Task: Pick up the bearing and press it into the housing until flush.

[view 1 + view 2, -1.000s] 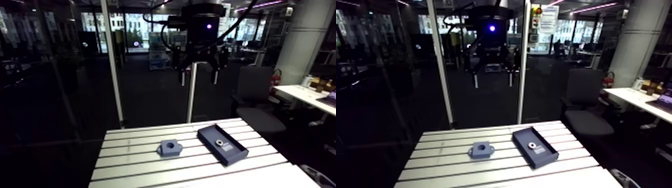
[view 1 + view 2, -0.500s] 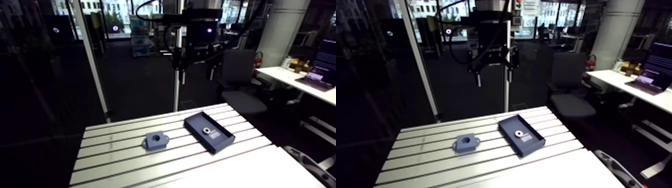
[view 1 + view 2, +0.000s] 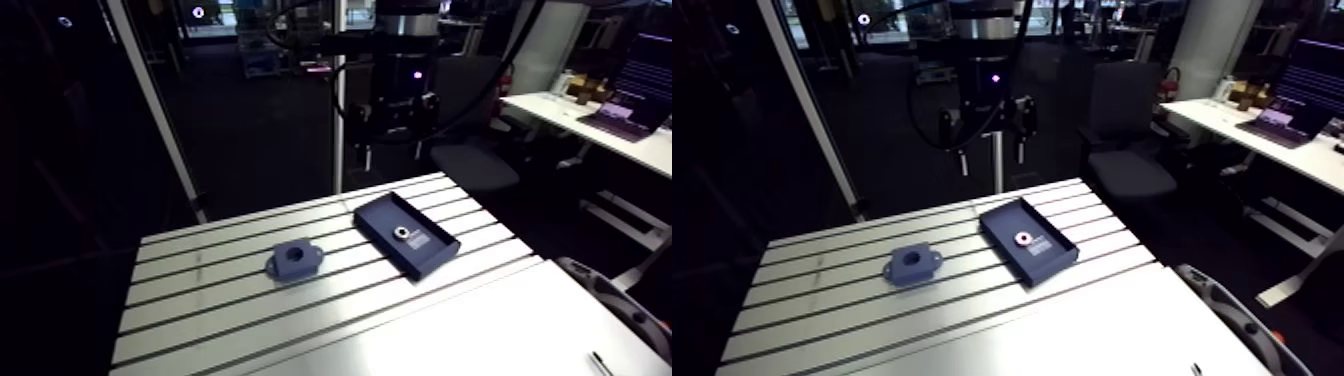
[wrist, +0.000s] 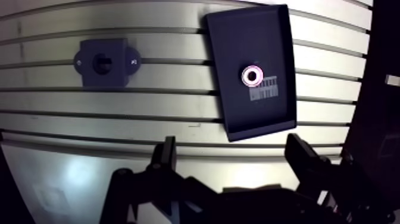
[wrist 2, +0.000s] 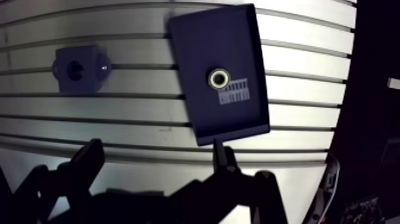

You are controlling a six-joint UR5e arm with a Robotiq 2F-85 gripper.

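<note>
Spread, empty pincer; ahead, tray w/ bearing, housing beside it.

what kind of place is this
Probably a robot assembly workbench in a lab: a slotted aluminium table, a gripper hanging open above it, and a bearing in a tray beside a housing.

gripper: finger bases are running off the wrist view's edge.
label: ahead of the gripper, beside the bearing, its print is showing too small to read.
housing: its bore is sitting in shadow, the inside hidden.
table: its sides are running out of the wrist view.
</note>
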